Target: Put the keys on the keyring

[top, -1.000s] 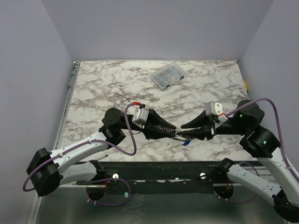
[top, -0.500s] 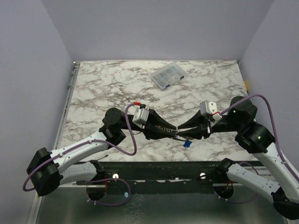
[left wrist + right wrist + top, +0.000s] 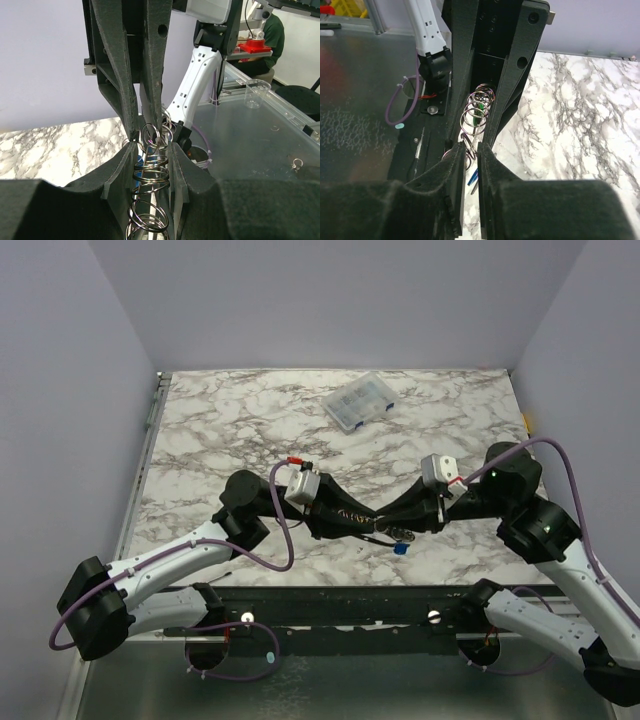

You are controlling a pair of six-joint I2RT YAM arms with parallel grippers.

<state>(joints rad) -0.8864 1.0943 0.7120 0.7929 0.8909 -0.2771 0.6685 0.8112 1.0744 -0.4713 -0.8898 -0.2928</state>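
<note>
Top external view, left to right: two arms and one clear box (image 3: 358, 402), which sits in the upper middle of the frame on the marbled tabletop (image 3: 230, 430). The arms meet tip to tip at lower centre. One blue key (image 3: 399, 548) shows just below that meeting point; whether it hangs or lies flat cannot be told.

Left wrist view: the left end effector (image 3: 150, 152) is closed on the keyring (image 3: 150, 172), a string of several thin, shiny silver wire loops overlapping along the gap between its fingers.

Right wrist view: the right end effector (image 3: 468, 148) is closing on the loop at the string's near end. One green key (image 3: 479, 111) shows among the farther loops.
</note>
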